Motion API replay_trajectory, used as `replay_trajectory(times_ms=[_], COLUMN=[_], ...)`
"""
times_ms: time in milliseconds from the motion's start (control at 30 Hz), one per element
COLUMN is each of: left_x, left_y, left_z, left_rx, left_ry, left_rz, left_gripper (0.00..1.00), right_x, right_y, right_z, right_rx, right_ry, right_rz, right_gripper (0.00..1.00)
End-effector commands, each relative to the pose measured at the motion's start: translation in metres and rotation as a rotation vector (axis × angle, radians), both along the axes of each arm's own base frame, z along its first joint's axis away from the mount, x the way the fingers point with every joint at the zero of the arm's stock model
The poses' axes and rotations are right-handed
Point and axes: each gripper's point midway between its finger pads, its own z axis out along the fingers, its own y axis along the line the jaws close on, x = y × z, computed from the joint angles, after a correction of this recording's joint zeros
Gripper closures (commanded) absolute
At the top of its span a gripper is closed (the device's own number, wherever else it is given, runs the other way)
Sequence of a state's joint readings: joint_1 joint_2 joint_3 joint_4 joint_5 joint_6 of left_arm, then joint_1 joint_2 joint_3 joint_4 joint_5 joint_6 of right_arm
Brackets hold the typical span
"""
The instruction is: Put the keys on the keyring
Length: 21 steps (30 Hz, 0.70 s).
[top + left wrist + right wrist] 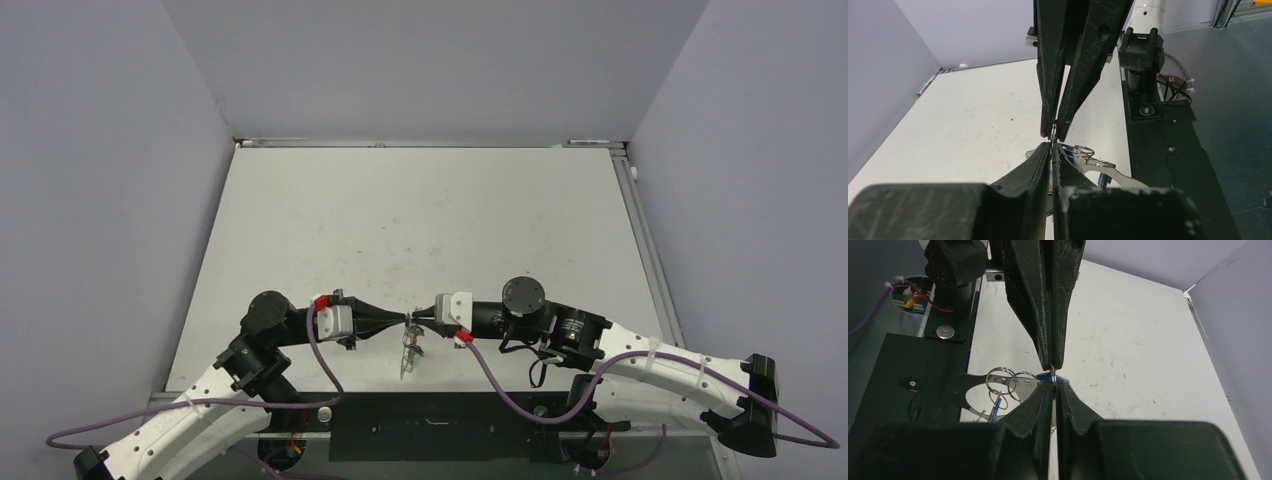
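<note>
Over the near half of the table (300,220), top camera first: the left fingers (398,318) and the right fingers (421,318) meet tip to tip, both arms stretched in towards each other. Just below that meeting point hangs the little bunch of keys (409,358), well clear of the table.

Across to the left wrist: its own fingers fill the bottom, pressed down to a sliver. The right fingers come down from the top, pinched tight. There's the keyring (1053,131), a bit of thin wire caught right between the two sets of tips. Just to the right are small split rings (1083,150) and a silvery key blade.

Now the right wrist, the mirror picture: its own fingers are closed to a slit and the left fingers are shut at the tip, both nipping that wire. The split rings dangle to the left, with a flash of blue tag (1062,380) beside the tips.
</note>
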<state>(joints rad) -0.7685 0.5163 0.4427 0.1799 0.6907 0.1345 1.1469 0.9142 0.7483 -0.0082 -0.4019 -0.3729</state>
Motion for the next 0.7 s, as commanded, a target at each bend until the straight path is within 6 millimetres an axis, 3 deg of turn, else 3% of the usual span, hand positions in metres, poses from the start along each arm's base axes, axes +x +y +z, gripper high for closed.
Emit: replay_trajectory(times_ms=[0, 667], left_x=[-0.004, 0.008], left_y=[0.000, 0.005], left_z=[0.011, 0.011], left_rx=[-0.040, -0.027], left_ry=[-0.035, -0.030], left_rz=[-0.021, 0.056], left_gripper=[1.00, 1.00], right_x=[-0.003, -0.007], right_y=[0.006, -0.002], right_z=[0.028, 0.040], right_rx=[0.101, 0.151], right_ry=[-0.030, -0.043], right_rz=[0.028, 0.027], right_gripper=[0.95, 0.95])
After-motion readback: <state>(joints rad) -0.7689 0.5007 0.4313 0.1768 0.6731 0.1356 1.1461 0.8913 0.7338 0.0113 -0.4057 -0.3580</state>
